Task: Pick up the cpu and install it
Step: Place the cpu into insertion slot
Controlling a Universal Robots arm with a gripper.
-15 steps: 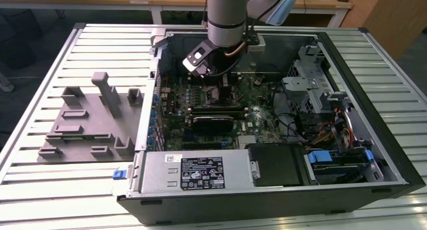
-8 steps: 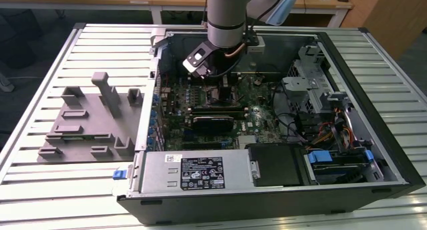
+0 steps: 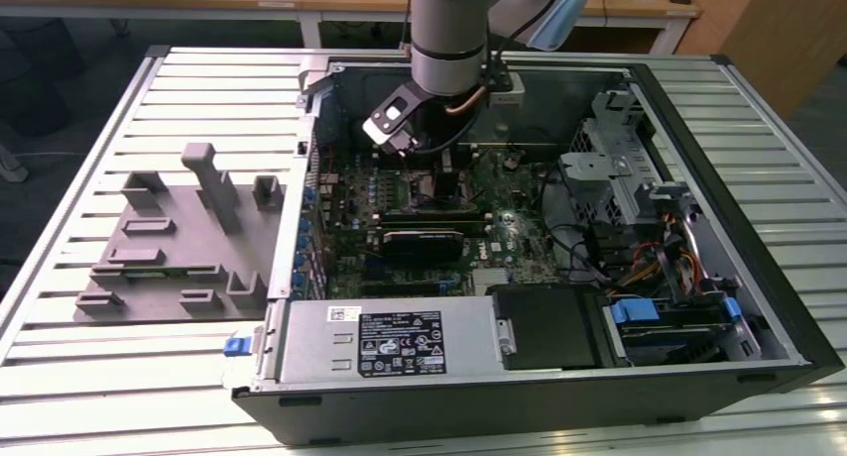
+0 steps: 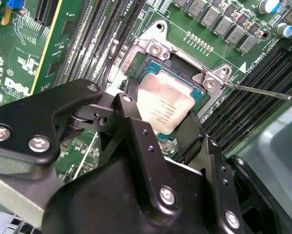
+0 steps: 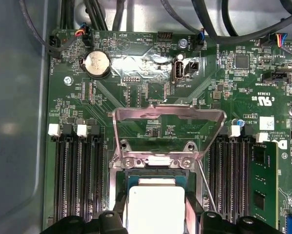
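Over the socket (image 4: 182, 68), claw (image 4: 163, 111) is clamped on cpu (image 4: 169, 100) by two opp. edges. Cpu is in or just above socket, can't tell which. Behind socket, plate (image 5: 168, 122) stands raised, lever (image 4: 256, 91) free. Pickup done, cpu not locked in.

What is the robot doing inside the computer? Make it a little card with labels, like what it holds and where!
holder: gripper, fingers against two opposite edges of the cpu
cpu place: low over the open socket on the green motherboard; seated or not, cannot tell
socket lid: metal load plate standing flipped up
where: inside the open computer case, on a slatted table
nearby: grey tray beside the case, on the exterior view's left
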